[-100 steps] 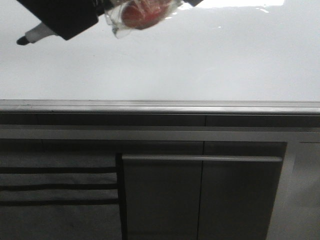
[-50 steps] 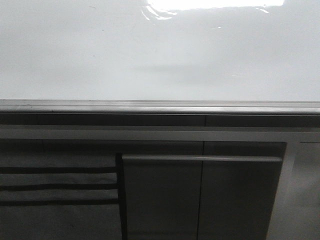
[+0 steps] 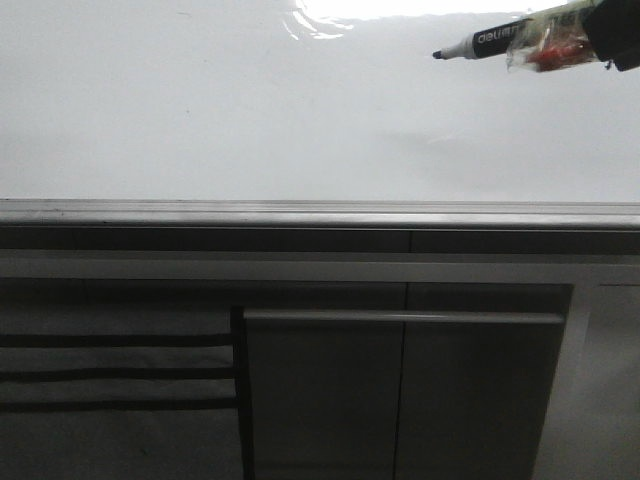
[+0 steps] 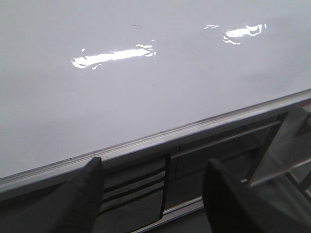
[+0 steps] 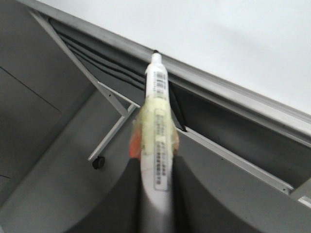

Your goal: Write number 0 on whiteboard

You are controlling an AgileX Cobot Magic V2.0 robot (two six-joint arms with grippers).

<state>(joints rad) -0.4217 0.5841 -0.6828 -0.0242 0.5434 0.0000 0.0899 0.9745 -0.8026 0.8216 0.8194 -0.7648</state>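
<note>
The whiteboard (image 3: 250, 120) is glossy white and blank, with glare near its top; no number 0 shows on it. Its grey edge rail (image 3: 320, 213) runs across the front view. My right gripper (image 3: 602, 34) enters at the top right, shut on a black-and-white marker (image 3: 490, 42) wrapped in clear tape, its black tip pointing left over the board. In the right wrist view the marker (image 5: 158, 116) sticks out between my right gripper's (image 5: 156, 194) fingers toward the rail. My left gripper (image 4: 155, 194) is open and empty, held below the board (image 4: 146, 87).
Dark grey cabinet panels (image 3: 400, 400) with a horizontal bar handle (image 3: 400, 317) and slotted vents (image 3: 110, 370) lie below the rail. The right wrist view shows a metal frame leg (image 5: 109, 133) with a small caster (image 5: 98, 162) on the grey floor.
One second ago the gripper and marker were at the top left of the front view. They then left the view, and now they enter at the top right.
</note>
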